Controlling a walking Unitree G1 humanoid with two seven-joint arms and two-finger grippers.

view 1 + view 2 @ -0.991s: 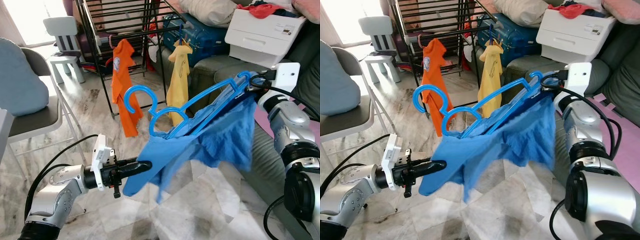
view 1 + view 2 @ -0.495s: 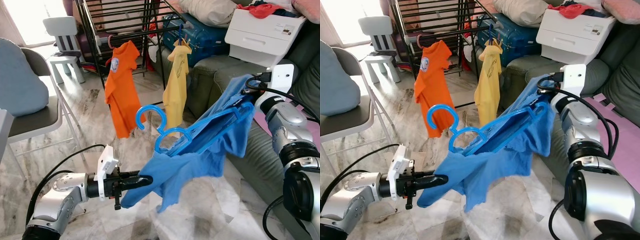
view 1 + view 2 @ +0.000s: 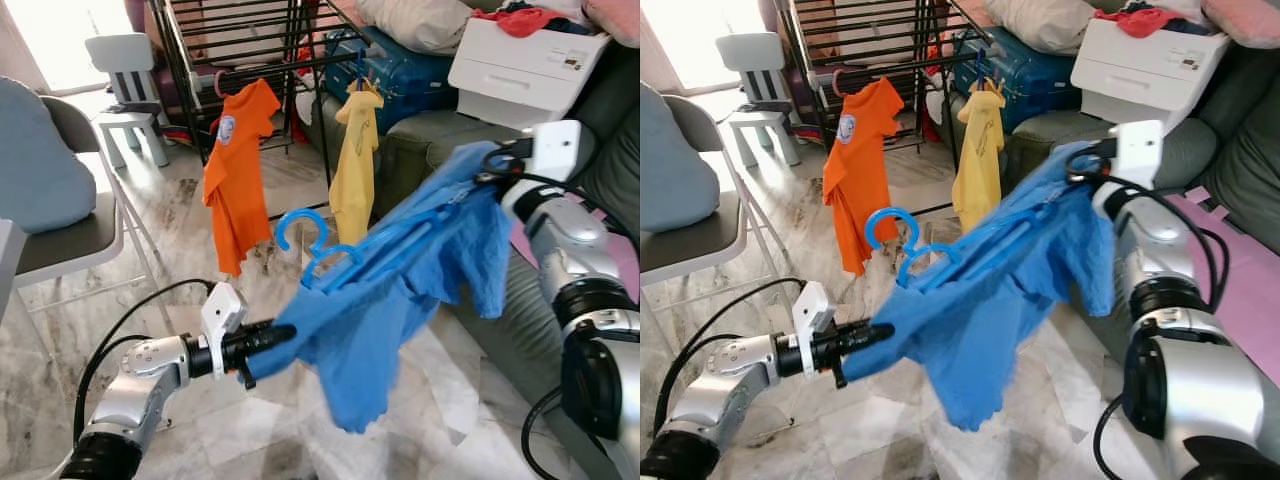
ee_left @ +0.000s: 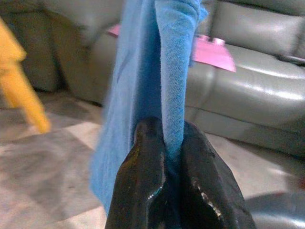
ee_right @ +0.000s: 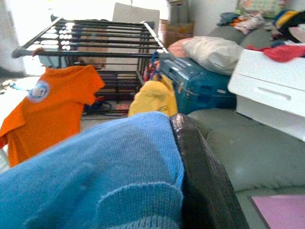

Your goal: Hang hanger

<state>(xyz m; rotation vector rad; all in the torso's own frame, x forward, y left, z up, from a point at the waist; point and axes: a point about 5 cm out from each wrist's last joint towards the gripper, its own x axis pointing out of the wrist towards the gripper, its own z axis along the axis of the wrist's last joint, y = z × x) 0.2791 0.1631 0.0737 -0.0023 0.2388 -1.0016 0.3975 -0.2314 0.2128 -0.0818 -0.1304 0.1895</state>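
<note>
Mid-frame, hanger (image 3: 330,245) with blue shirt (image 3: 400,300) spans both hands: left hand (image 3: 268,340) clamped on hem, right hand (image 3: 490,165) grip hidden. Carry step; next, hook onto rack (image 3: 250,55) rail.

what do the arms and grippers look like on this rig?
Silver jointed metal arms with black collars and loose black cables. Left gripper and right gripper each carry a white boxy wrist module. Fingers are long, glossy black with rounded tips. No visible markings.

Bright window daylight; blue shirt (image 3: 400,290) motion-blurred.
</note>
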